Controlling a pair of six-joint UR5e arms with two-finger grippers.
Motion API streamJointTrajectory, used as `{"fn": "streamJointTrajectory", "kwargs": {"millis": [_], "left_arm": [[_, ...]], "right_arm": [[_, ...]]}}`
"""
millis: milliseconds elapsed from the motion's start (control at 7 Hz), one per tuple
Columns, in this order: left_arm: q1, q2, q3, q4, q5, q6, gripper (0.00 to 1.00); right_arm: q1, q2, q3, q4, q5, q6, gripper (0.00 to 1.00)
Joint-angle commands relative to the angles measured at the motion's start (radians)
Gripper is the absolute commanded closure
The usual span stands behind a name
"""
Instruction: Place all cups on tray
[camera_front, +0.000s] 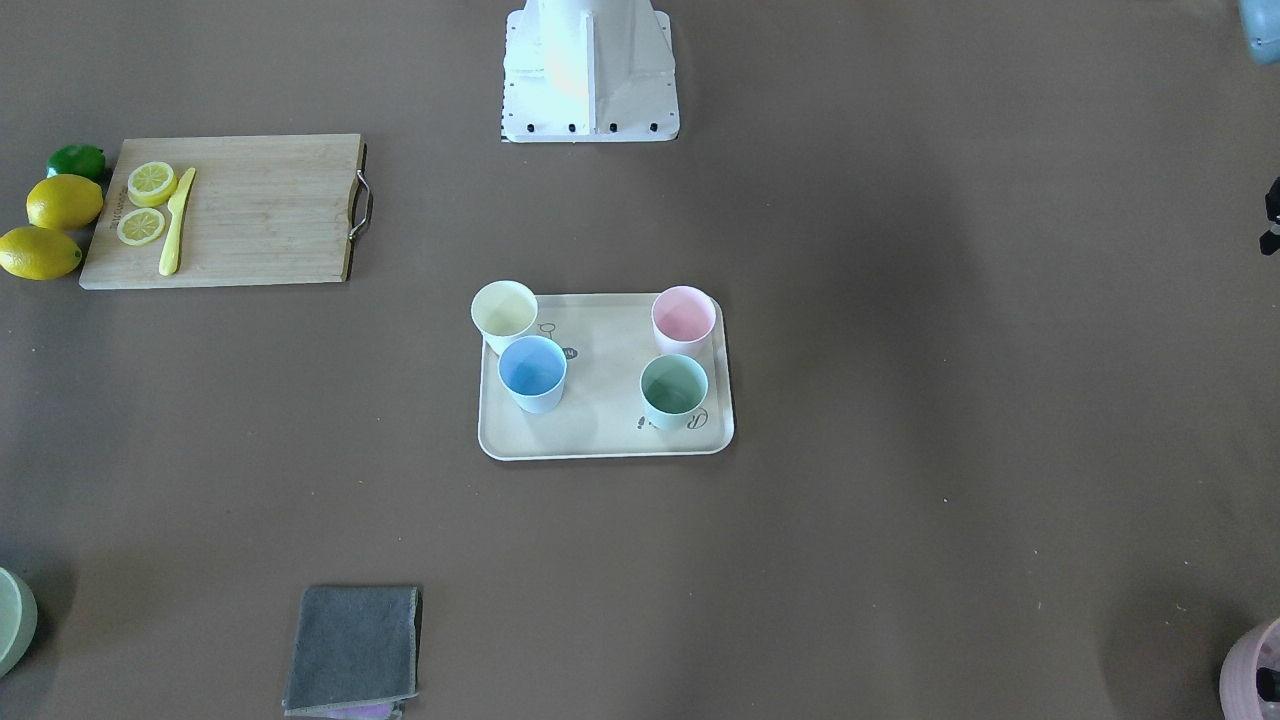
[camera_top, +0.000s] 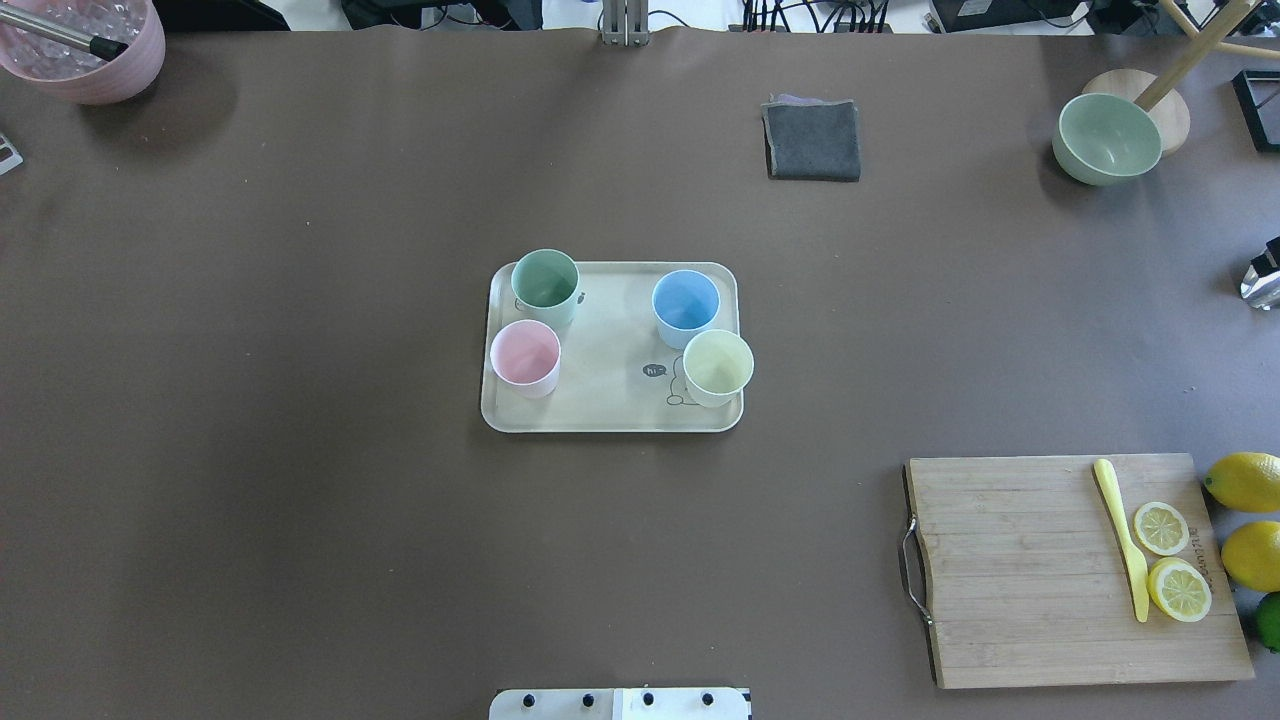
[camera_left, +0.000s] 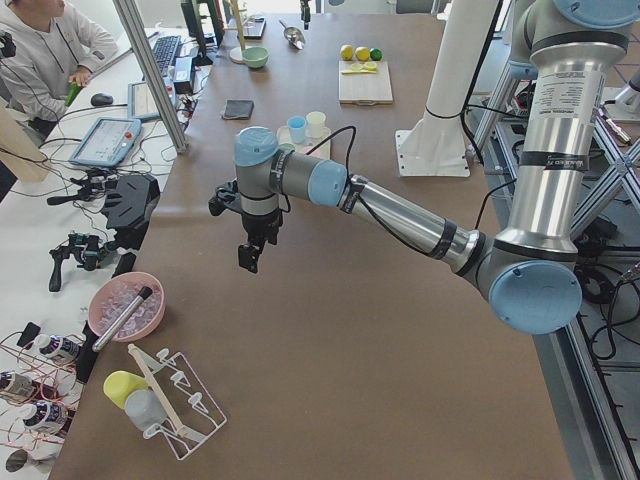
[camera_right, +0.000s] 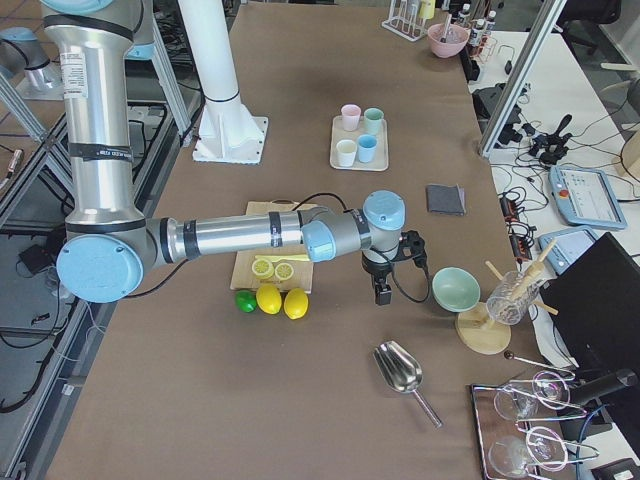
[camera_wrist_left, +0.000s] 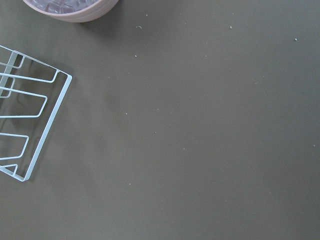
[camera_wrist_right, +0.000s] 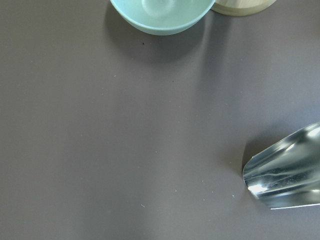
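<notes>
Only sideways: left gripper (camera_left: 246, 264), right gripper (camera_right: 381, 296).

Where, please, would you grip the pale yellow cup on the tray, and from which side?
I would come from above and pinch the wall of the pale yellow cup at the rim, one finger inside, one outside, on the side away from the light blue cup. It stands upright and handleless at a corner of the tray.
</notes>
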Motion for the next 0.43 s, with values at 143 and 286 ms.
{"fn": "streamJointTrajectory", "kwargs": {"millis": [143, 286], "left_arm": [[-0.003, 0.015, -0.003, -0.012, 0.0, 0.002, 0.02], [-0.003, 0.012, 0.0, -0.012, 0.0, 0.005, 0.02]], "right_arm": [[0.004, -0.001, 0.007, 0.0, 0.0, -0.001, 0.0], [0.004, -0.003, 0.008, 0.0, 0.0, -0.001, 0.0]]}}
